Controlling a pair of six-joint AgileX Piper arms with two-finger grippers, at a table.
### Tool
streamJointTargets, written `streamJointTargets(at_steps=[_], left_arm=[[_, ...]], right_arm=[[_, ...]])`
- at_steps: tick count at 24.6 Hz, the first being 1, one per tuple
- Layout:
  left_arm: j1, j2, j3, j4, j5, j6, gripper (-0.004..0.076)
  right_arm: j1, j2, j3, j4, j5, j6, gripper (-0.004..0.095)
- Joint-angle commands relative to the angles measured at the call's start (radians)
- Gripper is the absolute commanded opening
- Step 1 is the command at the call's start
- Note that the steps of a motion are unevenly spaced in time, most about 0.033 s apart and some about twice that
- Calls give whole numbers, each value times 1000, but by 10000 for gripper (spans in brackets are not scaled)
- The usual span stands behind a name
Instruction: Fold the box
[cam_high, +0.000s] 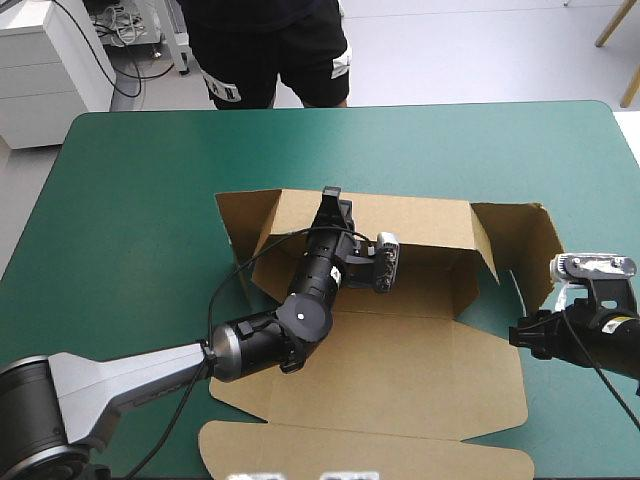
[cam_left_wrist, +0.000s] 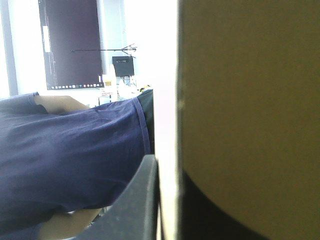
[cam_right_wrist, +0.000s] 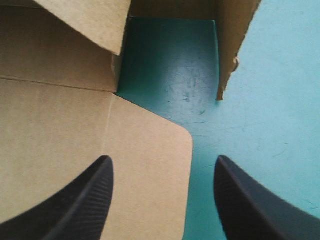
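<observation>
Box wall clamped — tear risk
Left gripper apparently grips the wall; right gripper stands open — uneven pull could crease it.

Wide table, flat top w/ rounded far corners, under a smooth teal-green cover that runs to every table edge in sight. Rt wrist view: cover toward table's right side has faint scuffs, fine scratches & a dull pale sheen.
</observation>
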Motion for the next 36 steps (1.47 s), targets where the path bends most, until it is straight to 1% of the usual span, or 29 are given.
streamJointTargets(at_steps=[1,4,9,13,15,18,22,25,36], left_arm=[[-6,-45,-23,27,14,-8,-8],[-6,-45,-23,27,14,-8,-8],[-6,-45,-23,27,14,-11,-8],[-6,-45,-23,27,14,-11,-8],[-6,-45,-23,27,14,-11,-8],[-6,-45,-23,27,14,-11,-8],[-6,-45,-23,31,14,-11,-8],[-6,-45,-23,31,14,-11,-8],[-6,-45,-23,31,14,-11,-8]], right_arm=[[-2,-5,-23,79,-26,3,687],[-2,-5,-23,106,-20,4,700],[-2,-5,-23,104,37,26,700],[-2,-5,-23,103,44,26,699],[-2,-5,-38,103,44,26,699],[-2,0,-139,102,42,26,699],[-2,103,-331,98,44,32,699],[-2,251,-493,91,42,27,699],[-2,615,-834,93,44,11,699]])
